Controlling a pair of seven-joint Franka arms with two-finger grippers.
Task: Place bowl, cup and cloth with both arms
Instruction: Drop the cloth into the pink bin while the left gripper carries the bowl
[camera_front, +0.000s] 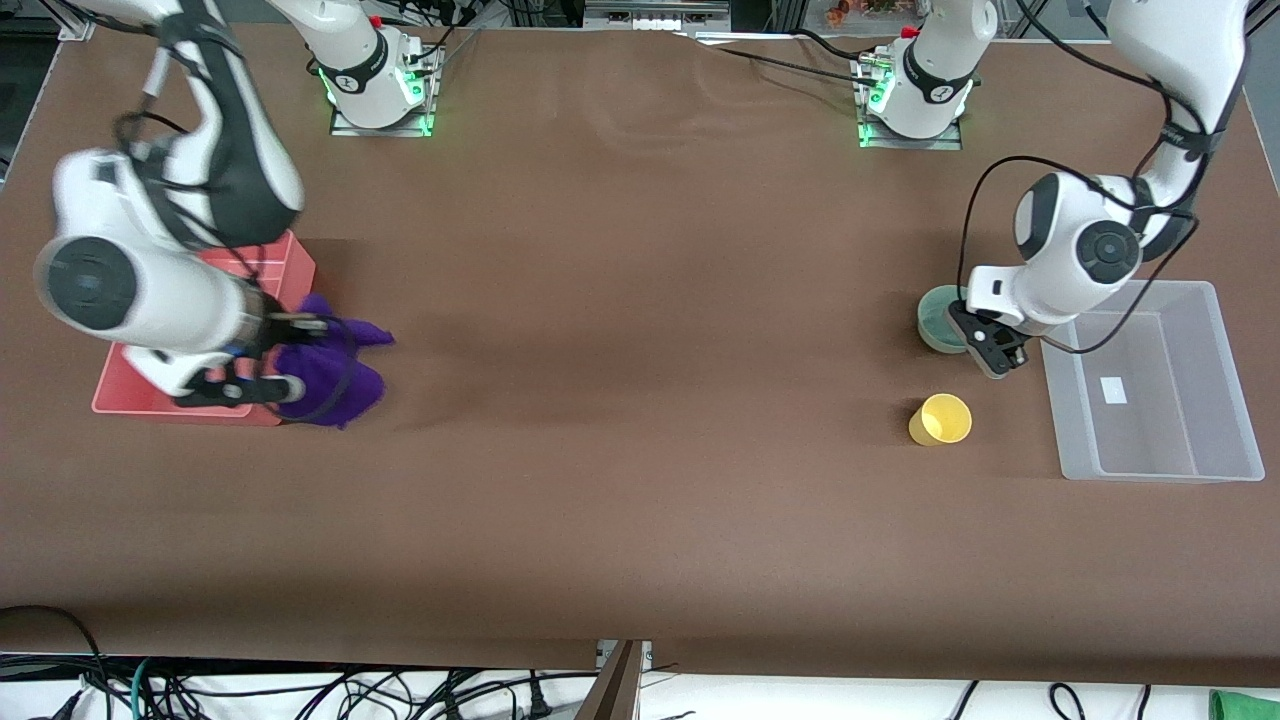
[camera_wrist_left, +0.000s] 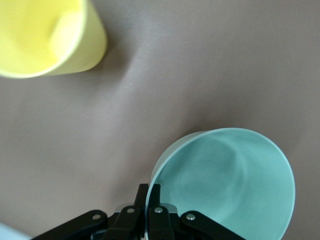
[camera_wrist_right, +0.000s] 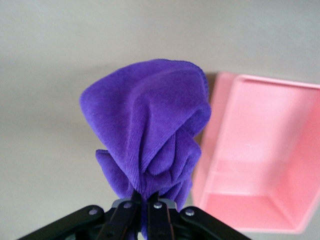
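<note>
Right gripper (camera_wrist_right: 145, 202) pinches the cloth (camera_wrist_right: 150, 125), soft and limp, bunched beside the pink tray (camera_wrist_right: 260, 165). Left gripper (camera_wrist_left: 150, 200) clamps the bowl (camera_wrist_left: 225, 185) rim: light, rigid, slick. Cup (camera_front: 941, 419) sits at bowl's 6 o'clock.

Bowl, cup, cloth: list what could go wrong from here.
1. The left gripper pinches only the rim of the bowl, so the bowl may tilt or slip out on the way to the clear bin.
2. The cup stands close beside the bowl; a low swing of the left arm could knock it over.
3. The cloth hangs bunched from the right gripper beside the pink tray; it may drape over the wall instead of landing inside.
</note>
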